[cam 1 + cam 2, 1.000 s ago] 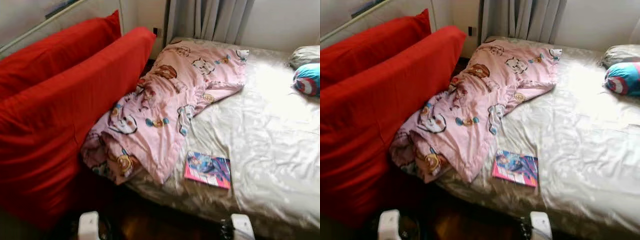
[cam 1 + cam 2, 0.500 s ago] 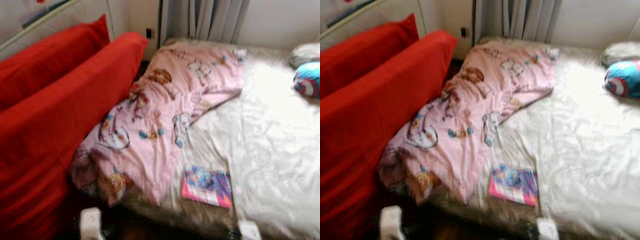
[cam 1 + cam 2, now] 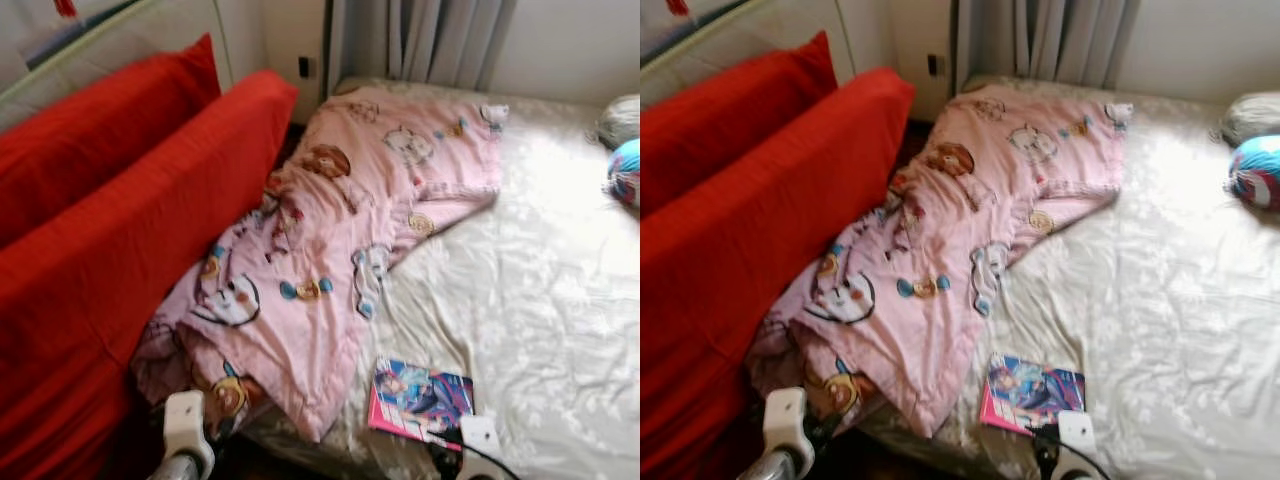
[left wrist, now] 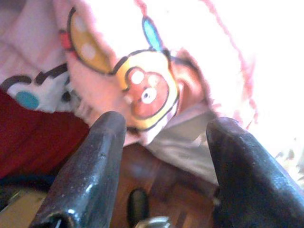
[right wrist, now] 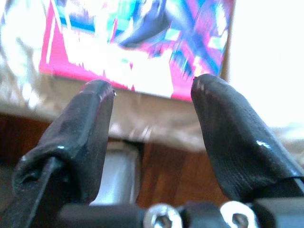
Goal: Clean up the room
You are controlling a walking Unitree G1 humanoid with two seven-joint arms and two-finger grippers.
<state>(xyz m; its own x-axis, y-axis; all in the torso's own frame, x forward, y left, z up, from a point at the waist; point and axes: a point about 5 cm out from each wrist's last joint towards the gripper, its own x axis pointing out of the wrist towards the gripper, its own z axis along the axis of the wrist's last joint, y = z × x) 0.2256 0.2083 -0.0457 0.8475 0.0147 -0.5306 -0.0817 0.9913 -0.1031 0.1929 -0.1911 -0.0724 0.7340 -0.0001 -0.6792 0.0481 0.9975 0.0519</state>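
Observation:
A crumpled pink cartoon-print blanket (image 3: 330,250) lies along the left side of the bed, its corner hanging over the near edge. A pink and blue book (image 3: 422,398) lies flat on the cream sheet (image 3: 540,300) by that edge. My left gripper (image 4: 164,128) is open, its fingers (image 4: 95,161) spread just short of the blanket's hanging corner (image 4: 142,90). My right gripper (image 5: 152,88) is open too, aimed at the book's near edge (image 5: 137,52) and a little below it. Both white wrists rise at the bottom of the eye views, left (image 3: 185,425) and right (image 3: 480,438).
Red cushions (image 3: 120,240) lean close along the bed's left side. A blue round-patterned pillow (image 3: 626,170) and a grey one (image 3: 620,118) sit at the far right. Grey curtains (image 3: 420,40) hang behind the bed. Dark wood floor (image 4: 161,190) lies under the bed's edge.
The camera has shifted closer to the bed. Both wrists have moved toward the bed's near edge, the right one now beside the book, the left one by the blanket's corner.

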